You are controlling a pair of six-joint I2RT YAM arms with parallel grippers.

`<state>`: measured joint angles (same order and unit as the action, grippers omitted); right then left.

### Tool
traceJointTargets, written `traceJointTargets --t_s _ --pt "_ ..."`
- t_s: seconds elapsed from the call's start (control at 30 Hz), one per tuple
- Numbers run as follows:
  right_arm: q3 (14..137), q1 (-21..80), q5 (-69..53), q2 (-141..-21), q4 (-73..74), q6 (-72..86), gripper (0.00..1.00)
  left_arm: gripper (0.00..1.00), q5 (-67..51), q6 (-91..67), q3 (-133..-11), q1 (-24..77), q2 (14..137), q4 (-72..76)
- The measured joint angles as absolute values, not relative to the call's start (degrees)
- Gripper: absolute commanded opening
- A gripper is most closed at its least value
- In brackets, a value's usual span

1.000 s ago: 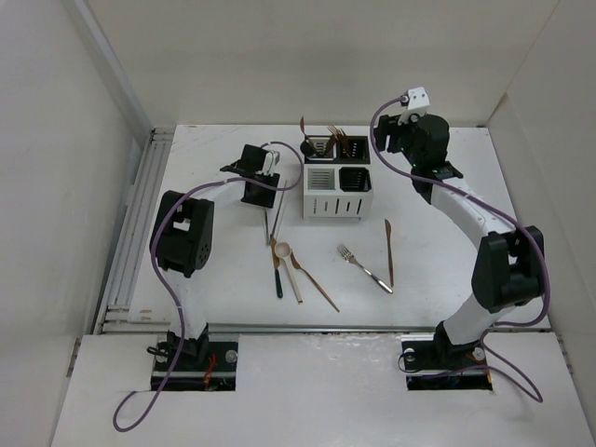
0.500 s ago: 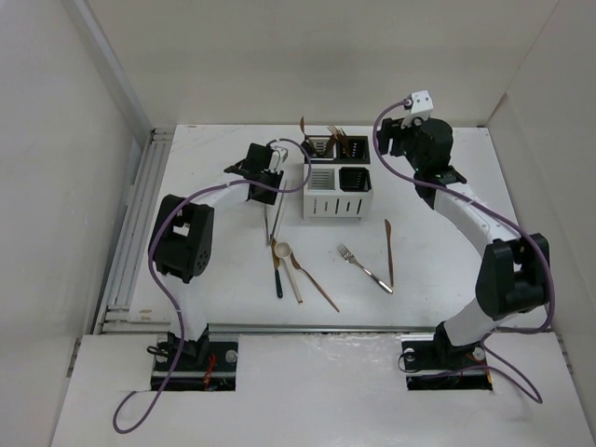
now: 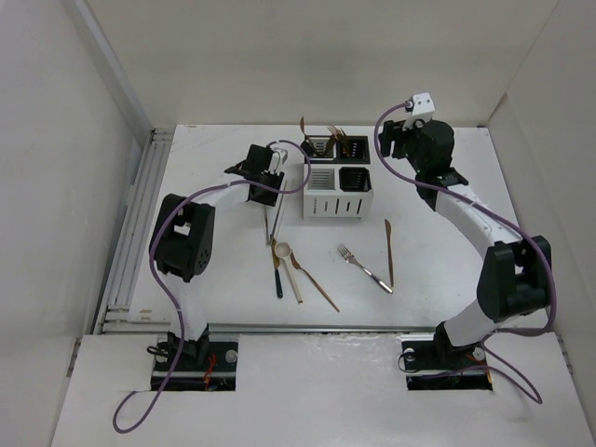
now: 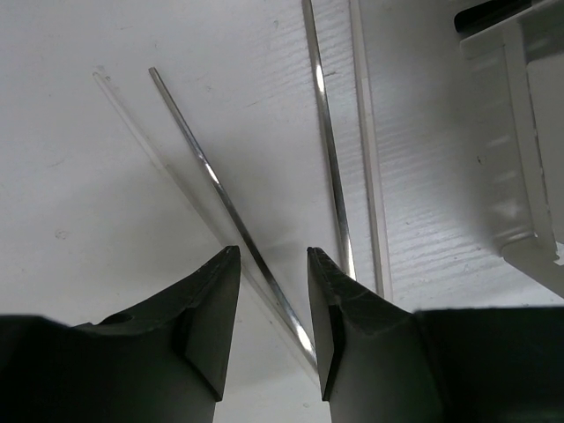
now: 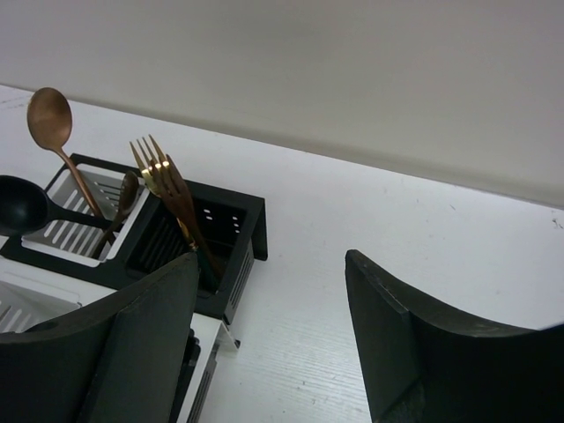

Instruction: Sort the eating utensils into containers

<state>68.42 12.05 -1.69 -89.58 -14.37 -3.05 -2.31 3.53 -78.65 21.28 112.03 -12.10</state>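
The left tool (image 4: 271,256) has shifted a little nearer to the caddy (image 3: 337,191), and its jaws have narrowed. Now it stands half open around a thin silver stick (image 4: 211,176) that lies on the bench (image 3: 438,270) just left of the caddy. I judge the stick is not yet gripped. The right tool (image 5: 271,260) hangs wide open and empty.

A white flat worktop (image 3: 438,289) sat boxed in on three sides by plain white panel walls: a left wall (image 3: 56,186), a back wall (image 3: 307,56) and a right wall (image 3: 559,140). A ribbed pale metal rail (image 3: 130,242) ran along the worktop's left edge. A thin metal strip (image 3: 307,327) crossed its near edge, with a white front board (image 3: 317,391) on the near side of it. Even, soft light left only faint shadows on the surface.
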Motion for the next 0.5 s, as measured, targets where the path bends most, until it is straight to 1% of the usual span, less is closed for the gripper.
traceJointTargets --t_s 0.23,0.33,0.5 --pt "67.4 11.6 -1.0 -88.8 -13.6 -3.4 0.73 0.34 -2.0 2.4 -78.7 21.3 113.4 -12.2" --pt "66.7 11.6 -0.5 -88.1 -13.5 -3.7 0.73 0.29 -2.1 2.3 -78.7 21.3 114.1 -12.4" --pt "66.3 11.3 0.3 -86.6 -13.1 -4.1 0.73 0.28 -2.6 2.3 -78.7 21.3 114.7 -12.5"
